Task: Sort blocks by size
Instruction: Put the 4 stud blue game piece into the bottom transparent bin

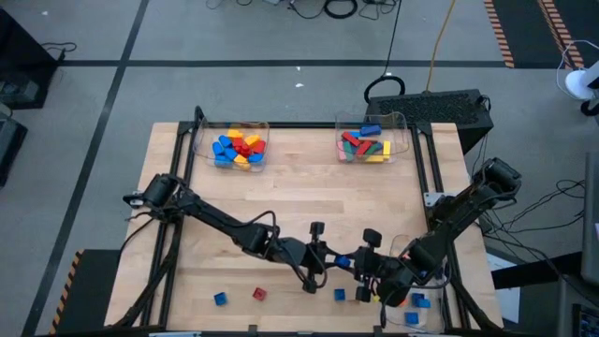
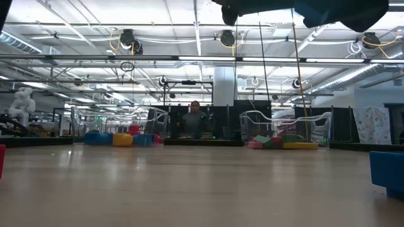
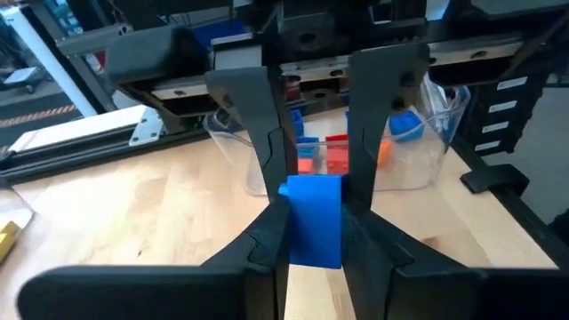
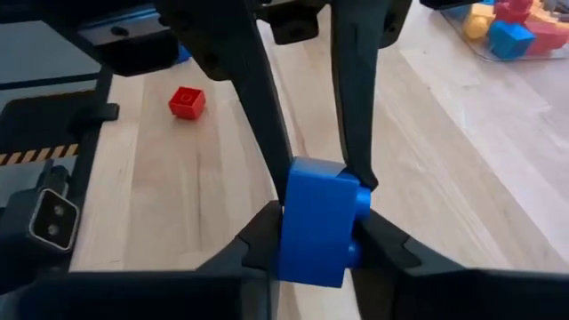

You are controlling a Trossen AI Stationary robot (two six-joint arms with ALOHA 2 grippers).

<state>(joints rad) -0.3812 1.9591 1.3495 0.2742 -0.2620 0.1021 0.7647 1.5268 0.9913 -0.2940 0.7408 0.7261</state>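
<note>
Slippage is my worry: both my left end effector (image 3: 313, 209) and right end effector (image 4: 322, 222) pinch 1 blue block (image 3: 313, 220) between them. If either lets go early or pulls, it could twist free and drop to the tabletop (image 1: 299, 187) below.

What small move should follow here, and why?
Probably the left gripper should let go. One blue block is clamped by both it and the right gripper, mid-table between the arms, so this looks like a handover needing one grip released before carrying it to a tray.
</note>
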